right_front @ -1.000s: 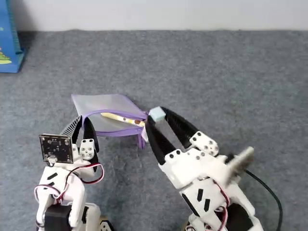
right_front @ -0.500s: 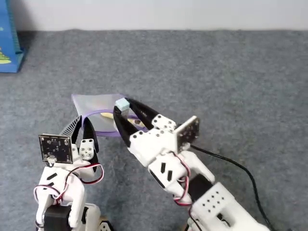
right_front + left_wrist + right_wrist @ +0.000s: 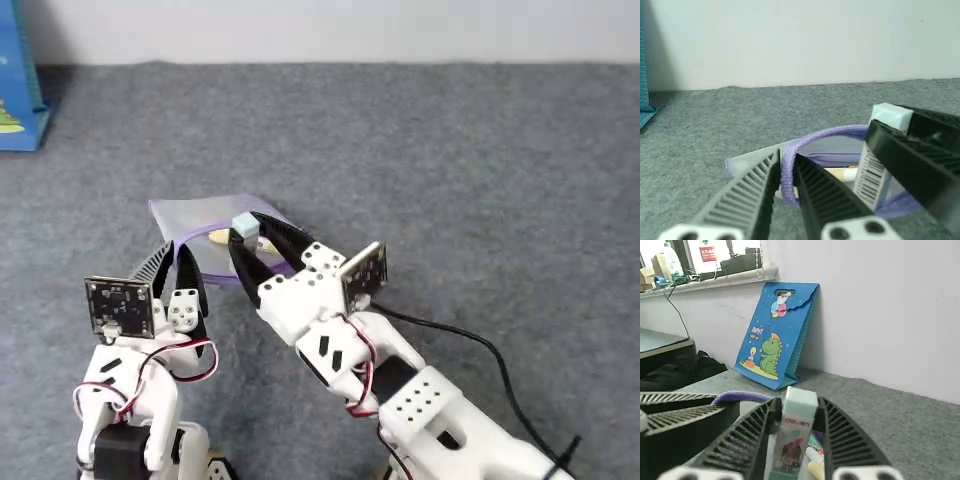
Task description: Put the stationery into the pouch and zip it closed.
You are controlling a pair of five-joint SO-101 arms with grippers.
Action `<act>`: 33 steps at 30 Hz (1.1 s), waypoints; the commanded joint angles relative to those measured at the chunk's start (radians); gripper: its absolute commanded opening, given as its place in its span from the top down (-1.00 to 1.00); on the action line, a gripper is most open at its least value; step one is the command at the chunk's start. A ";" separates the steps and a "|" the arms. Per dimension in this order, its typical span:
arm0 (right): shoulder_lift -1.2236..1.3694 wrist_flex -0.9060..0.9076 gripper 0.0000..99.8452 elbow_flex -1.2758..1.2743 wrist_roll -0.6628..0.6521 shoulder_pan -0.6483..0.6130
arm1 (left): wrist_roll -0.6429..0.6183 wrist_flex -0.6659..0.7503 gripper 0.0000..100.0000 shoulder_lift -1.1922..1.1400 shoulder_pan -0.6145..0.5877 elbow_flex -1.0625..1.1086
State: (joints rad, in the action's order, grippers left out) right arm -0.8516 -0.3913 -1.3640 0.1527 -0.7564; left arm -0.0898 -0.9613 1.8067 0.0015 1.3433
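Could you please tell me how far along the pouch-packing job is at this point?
Done: a cream pen-like stick already lies inside the pouch. In hand: the left gripper pinches the pouch's rim, holding its mouth open, while the right gripper holds an eraser over that opening. Left: release the eraser inside, then zip the pouch closed.

Left arm (image 3: 125,405) & right arm (image 3: 440,425): white plastic shells w/ small dark screw holes. Left gripper (image 3: 785,160) & right gripper (image 3: 799,407): black ribbed fingers, white bases. Dark square circuit board (image 3: 120,307) on each wrist. Red/white/black wires (image 3: 188,362) on both; thick black cable (image 3: 490,360) on right.
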 commanded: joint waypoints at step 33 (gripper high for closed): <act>0.015 0.180 0.98 0.089 -0.040 -0.031 | 0.002 -0.003 0.98 0.017 -0.008 -0.018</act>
State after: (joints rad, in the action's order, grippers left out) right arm -0.9314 -0.1887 -1.3717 0.1174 -0.7825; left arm -0.0898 -0.9705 1.8067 -0.0046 1.3433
